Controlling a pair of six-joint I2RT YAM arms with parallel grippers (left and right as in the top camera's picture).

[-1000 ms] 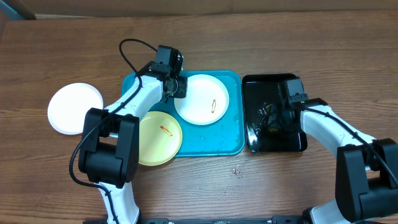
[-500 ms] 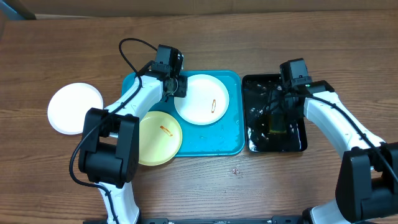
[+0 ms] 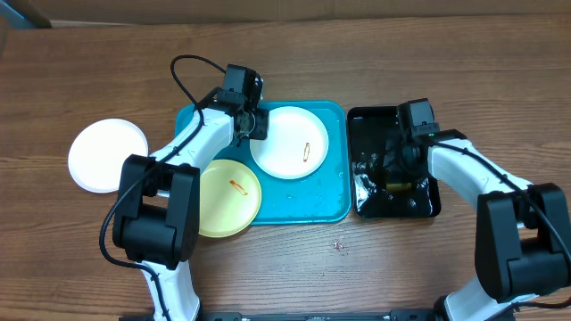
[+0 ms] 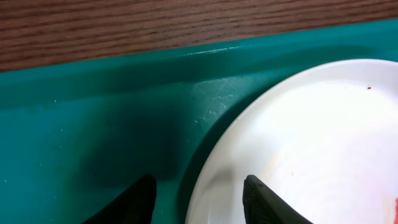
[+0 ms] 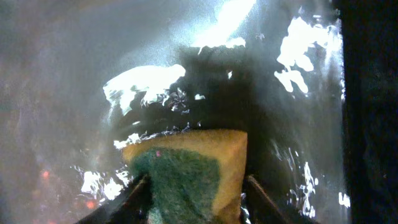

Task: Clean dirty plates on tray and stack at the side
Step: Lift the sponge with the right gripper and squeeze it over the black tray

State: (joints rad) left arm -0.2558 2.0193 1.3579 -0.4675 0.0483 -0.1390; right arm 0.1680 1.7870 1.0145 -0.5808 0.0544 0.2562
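Straddling the white plate at its rim, left gripper gapes; right gripper is open around sponge.

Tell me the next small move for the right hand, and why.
Probably close the right hand on the sponge and lift it from the black tray: the sponge sits between its fingers, and the white plate on the turquoise tray shows an orange smear.
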